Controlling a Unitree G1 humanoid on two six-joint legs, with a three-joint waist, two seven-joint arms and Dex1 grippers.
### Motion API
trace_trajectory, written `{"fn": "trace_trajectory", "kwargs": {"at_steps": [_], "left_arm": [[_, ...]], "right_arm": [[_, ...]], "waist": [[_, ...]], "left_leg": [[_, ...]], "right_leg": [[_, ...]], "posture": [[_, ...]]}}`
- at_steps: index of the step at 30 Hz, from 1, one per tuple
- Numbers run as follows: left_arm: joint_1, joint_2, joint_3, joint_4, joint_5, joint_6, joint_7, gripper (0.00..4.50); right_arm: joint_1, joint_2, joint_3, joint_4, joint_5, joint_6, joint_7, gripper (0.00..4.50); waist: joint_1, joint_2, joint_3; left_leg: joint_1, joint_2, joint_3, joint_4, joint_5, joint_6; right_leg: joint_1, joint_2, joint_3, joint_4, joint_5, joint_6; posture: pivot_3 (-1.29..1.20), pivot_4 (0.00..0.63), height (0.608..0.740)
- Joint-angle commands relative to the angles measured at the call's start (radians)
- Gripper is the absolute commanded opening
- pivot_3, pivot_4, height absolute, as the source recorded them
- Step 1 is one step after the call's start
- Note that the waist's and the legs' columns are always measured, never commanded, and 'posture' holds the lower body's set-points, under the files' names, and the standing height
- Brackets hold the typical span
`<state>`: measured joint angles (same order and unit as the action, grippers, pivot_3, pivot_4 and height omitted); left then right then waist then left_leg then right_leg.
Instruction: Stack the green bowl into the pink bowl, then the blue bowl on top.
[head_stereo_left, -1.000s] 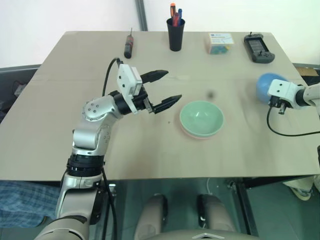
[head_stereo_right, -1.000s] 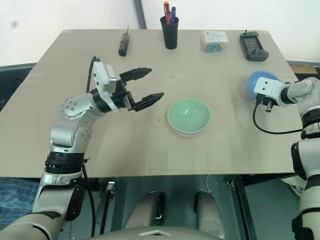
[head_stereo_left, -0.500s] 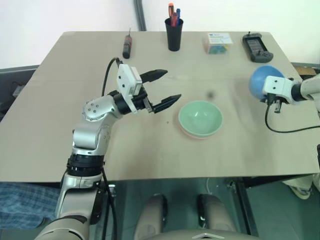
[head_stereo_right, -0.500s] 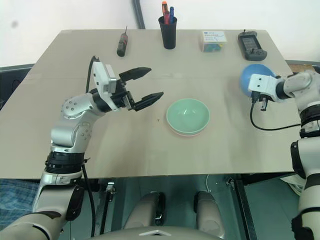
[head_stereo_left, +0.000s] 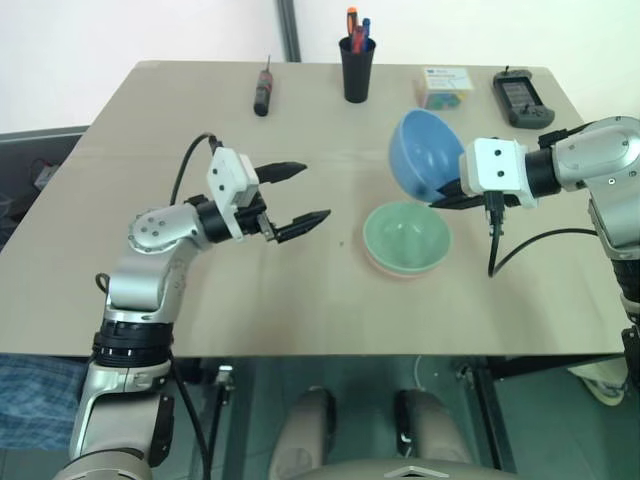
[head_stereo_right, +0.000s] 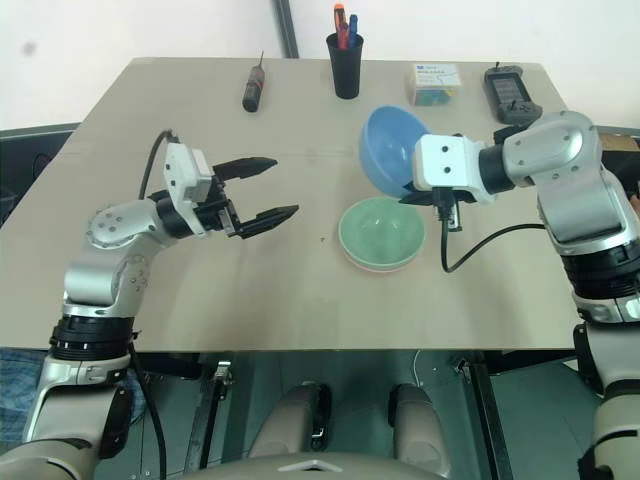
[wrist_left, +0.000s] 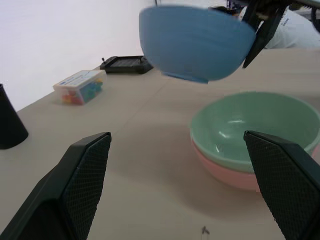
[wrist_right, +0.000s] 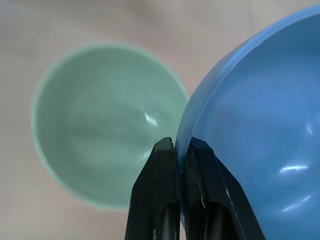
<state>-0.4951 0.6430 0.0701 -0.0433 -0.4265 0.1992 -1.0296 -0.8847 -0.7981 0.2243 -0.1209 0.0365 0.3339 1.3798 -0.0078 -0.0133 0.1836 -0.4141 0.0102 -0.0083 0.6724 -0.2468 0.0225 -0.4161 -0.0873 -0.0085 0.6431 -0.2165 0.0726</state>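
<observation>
Wide beige wooden table (head_stereo_left: 300, 290) carries everything. Key relation: the small round sky-blue plastic bowl (head_stereo_left: 420, 152) hangs tilted in the air, pinched by its rim in the right gripper (head_stereo_left: 448, 197), just behind and above the nested pair; the small round mint-green plastic bowl (head_stereo_left: 406, 236) sits inside the small round salmon-pink plastic bowl (wrist_left: 227, 172), whose rim peeks out underneath. So the stack lies just in front of and below the held bowl; the next move is likely a short carry toward the robot, level the bowl, then lower. Bowls have no long axis, only the tilt matters. Right arm is clearly nearer; left gripper (head_stereo_left: 290, 198) hovers well apart on the other side, jaws spread wide, empty. Right fingers (wrist_right: 170, 200) clamped tight on the blue rim. Counts: three bowls, one each colour; one black pen cup (head_stereo_left: 356, 68) with pens; one screwdriver (head_stereo_left: 263, 96); one small clear box (head_stereo_left: 444, 85); one black handheld device (head_stereo_left: 519, 98), all along the far edge.
</observation>
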Motion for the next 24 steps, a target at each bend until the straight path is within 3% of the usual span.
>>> {"fn": "trace_trajectory", "kwargs": {"at_steps": [1,6,11,15,18,24], "left_arm": [[0.013,0.035,0.033,-0.006,-0.010,-0.008,-0.025,4.50],[0.038,0.070,0.043,-0.009,-0.011,-0.007,-0.043,4.50],[0.049,0.089,0.048,-0.006,-0.012,-0.008,-0.054,4.50],[0.046,0.100,0.048,-0.004,-0.011,-0.004,-0.063,4.50],[0.045,0.104,0.046,-0.003,-0.011,-0.002,-0.069,4.50],[0.049,0.105,0.044,-0.020,-0.012,0.016,-0.064,4.50]], "right_arm": [[0.009,-0.007,-0.003,-0.125,0.037,0.063,-0.011,0.05],[0.049,-0.017,0.013,-0.234,0.061,0.124,-0.020,0.05],[0.073,-0.011,0.026,-0.305,0.091,0.184,-0.042,1.76],[0.076,-0.016,0.033,-0.334,0.107,0.216,-0.054,3.64],[0.073,-0.016,0.034,-0.342,0.109,0.231,-0.068,4.32],[0.090,-0.049,-0.014,-0.339,0.142,0.278,-0.088,4.32]], "waist": [[-0.001,0.000,0.000],[-0.003,0.000,0.000],[-0.003,0.000,0.000],[-0.003,0.000,0.000],[-0.004,0.000,0.000],[-0.003,0.000,0.000]], "left_leg": [[0.000,0.000,0.000,0.000,0.000,0.000],[0.000,0.000,0.000,0.000,0.000,0.000],[0.000,0.000,0.000,0.000,0.000,0.000],[0.000,0.000,0.000,0.000,0.000,0.000],[0.000,0.000,0.000,0.000,0.000,0.000],[0.000,0.000,0.000,0.000,0.000,0.000]], "right_leg": [[0.000,0.000,0.000,0.000,0.000,0.000],[0.000,0.000,0.000,0.000,0.000,0.000],[0.000,0.000,0.000,0.000,0.000,0.000],[0.000,0.000,0.000,0.000,0.000,0.000],[0.000,0.000,0.000,0.000,0.000,0.000],[0.000,0.000,0.000,0.000,0.000,0.000]], "posture": [[0.00,0.150,0.740],[0.00,0.150,0.740],[0.00,0.150,0.740],[0.00,0.150,0.740],[0.00,0.150,0.740],[0.00,0.150,0.740]]}}
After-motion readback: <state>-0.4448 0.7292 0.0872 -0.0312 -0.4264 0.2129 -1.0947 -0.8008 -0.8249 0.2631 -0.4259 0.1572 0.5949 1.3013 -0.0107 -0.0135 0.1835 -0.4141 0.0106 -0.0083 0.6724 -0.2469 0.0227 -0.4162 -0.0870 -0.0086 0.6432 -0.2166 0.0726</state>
